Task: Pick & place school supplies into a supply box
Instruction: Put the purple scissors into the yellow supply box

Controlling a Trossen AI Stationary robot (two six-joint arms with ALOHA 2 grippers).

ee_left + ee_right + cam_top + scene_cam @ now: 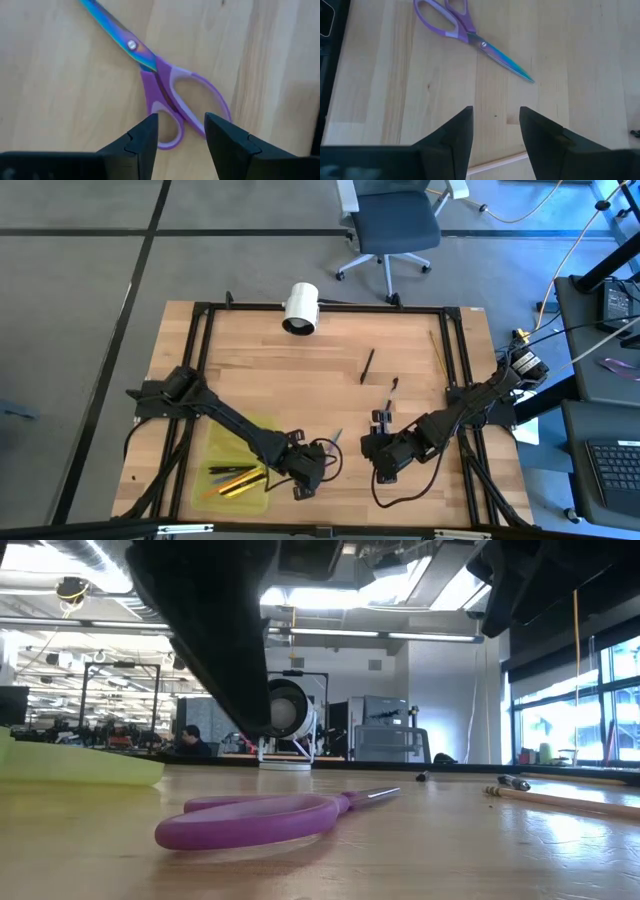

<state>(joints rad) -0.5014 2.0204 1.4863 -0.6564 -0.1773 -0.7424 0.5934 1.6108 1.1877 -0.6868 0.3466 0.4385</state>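
The purple-handled scissors [165, 95] lie flat on the wooden table, shut, their shiny blades [337, 436] pointing toward the far right. My left gripper [181, 142] hovers over the handle loops [192, 107], open, one finger on each side and clear of them. In the low view the scissors [265, 818] rest alone under the dark arm. The supply box [235, 470] lies open at the near left with several pens and pencils in it. My right gripper [383, 465] hangs open and empty right of the scissors.
A white cylinder [300, 307] lies at the table's far edge. A black pen [368, 365], a shorter dark pen [393, 385] and a yellow pencil [438, 350] lie on the far right half. A tan pencil [495, 163] lies below my right gripper.
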